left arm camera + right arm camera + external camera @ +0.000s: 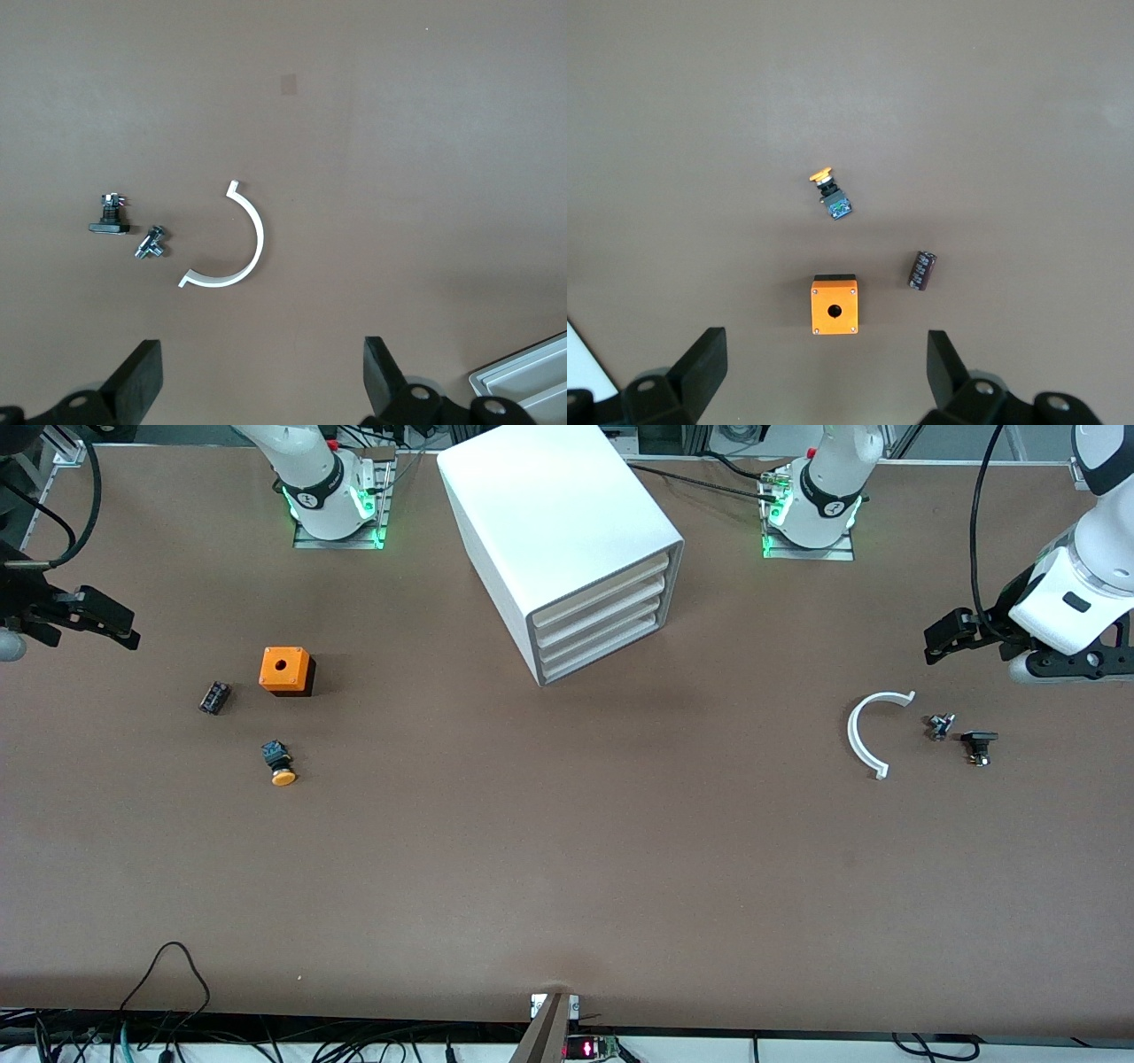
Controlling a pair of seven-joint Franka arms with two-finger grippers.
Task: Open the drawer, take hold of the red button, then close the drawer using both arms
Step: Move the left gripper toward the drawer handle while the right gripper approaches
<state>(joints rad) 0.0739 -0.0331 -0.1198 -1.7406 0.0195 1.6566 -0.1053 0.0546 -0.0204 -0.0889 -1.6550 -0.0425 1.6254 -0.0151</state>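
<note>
A white cabinet [549, 505] stands at the middle of the table between the two bases, angled. Its four drawers [602, 615] are alike and all pushed in. The red button is out of view. My left gripper [943, 638] hangs open and empty over the table at the left arm's end; in the left wrist view its fingers [142, 372] stand wide apart around nothing. My right gripper [97, 620] hangs open and empty over the right arm's end, and its fingers [704, 363] are spread in the right wrist view.
A white curved strip [864, 735] [244, 248] and two small metal fittings [939, 726] [979, 746] lie below my left gripper. At the right arm's end lie an orange cube with a hole [285, 670] [834, 305], an orange-capped button [280, 763] [830, 195] and a small black part [214, 697] [922, 269].
</note>
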